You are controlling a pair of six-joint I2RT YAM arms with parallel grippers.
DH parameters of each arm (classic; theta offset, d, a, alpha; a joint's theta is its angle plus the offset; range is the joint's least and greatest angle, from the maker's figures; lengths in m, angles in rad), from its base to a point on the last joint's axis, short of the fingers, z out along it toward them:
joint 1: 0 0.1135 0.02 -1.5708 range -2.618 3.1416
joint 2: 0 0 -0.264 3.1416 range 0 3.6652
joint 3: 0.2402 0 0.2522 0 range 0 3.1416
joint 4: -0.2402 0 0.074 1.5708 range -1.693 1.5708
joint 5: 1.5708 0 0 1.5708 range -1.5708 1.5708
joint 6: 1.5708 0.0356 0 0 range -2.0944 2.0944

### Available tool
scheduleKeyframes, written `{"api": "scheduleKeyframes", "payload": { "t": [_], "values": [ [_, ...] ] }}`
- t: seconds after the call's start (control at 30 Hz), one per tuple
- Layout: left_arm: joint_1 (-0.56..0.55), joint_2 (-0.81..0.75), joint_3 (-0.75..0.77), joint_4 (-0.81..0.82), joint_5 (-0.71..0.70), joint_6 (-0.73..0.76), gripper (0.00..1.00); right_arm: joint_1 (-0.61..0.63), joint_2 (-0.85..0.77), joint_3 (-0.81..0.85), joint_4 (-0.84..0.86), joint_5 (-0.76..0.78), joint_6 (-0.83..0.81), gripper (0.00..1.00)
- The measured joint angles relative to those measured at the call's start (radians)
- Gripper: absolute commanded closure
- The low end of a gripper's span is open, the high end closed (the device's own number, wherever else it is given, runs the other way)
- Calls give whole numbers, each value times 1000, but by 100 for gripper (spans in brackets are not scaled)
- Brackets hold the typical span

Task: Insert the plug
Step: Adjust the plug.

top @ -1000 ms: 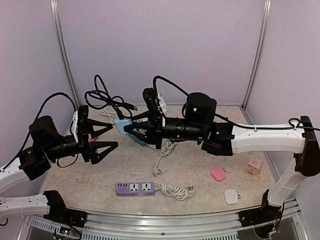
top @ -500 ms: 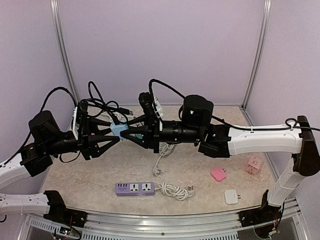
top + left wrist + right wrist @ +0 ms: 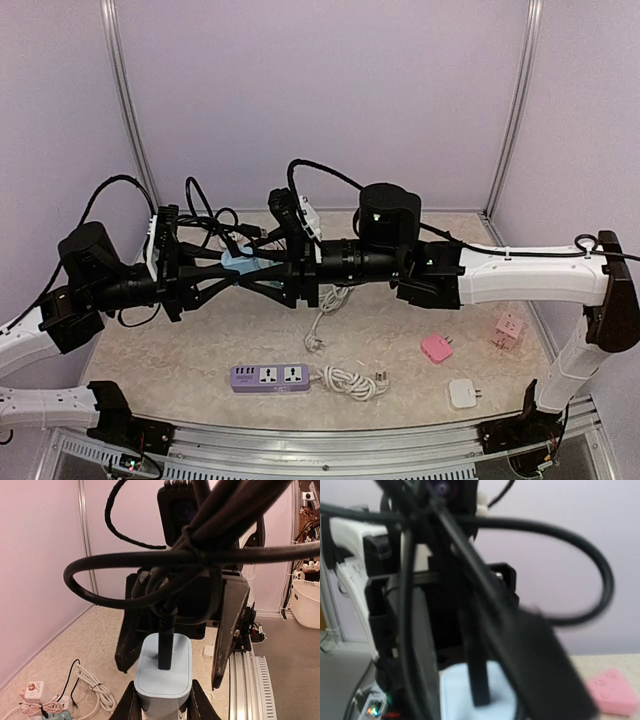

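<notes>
Top view: high, looking down on table (image 3: 200, 340). Wrist views: close, facing each other, sharing blue adapter (image 3: 150, 680).

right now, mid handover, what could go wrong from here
The left end effector pinches only the lower end of the blue adapter, while the fingers of the right end effector stand spread around it, so it could tilt or slip out. The black cable loops across both end effectors; pulling them apart may snag it and yank the adapter.
</notes>
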Motion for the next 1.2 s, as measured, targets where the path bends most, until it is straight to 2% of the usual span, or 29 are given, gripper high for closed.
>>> {"api": "scheduleKeyframes", "payload": {
  "t": [0.1, 0.33, 0.47, 0.63, 0.67, 0.77, 0.83, 1.03, 1.2],
  "values": [
    [0, 0, 2, -43, -10, 35, 100, 2, 0, 82, -151, 24, -52, 31],
    [-10, 0, 19, -101, -24, 89, 100, 3, 11, 281, -472, 39, -166, 38],
    [-11, 3, 27, -111, -24, 102, 100, 3, 51, 354, -613, 32, -215, 54],
    [-16, 7, 30, -111, -24, 116, 100, 3, 89, 373, -699, 26, -245, 68],
    [-17, 8, 30, -112, -24, 119, 100, 3, 93, 375, -708, 26, -247, 67],
    [-17, 8, 32, -127, -25, 124, 100, 3, 98, 384, -719, 22, -254, 55],
    [-17, 8, 32, -143, -26, 132, 100, 3, 98, 389, -721, 18, -257, 53],
    [-17, 8, 32, -210, -27, 179, 100, 3, 98, 417, -747, 15, -275, 64],
    [-22, 9, 33, -216, -34, 192, 100, 4, 115, 454, -786, 8, -280, 65]
  ]
}}
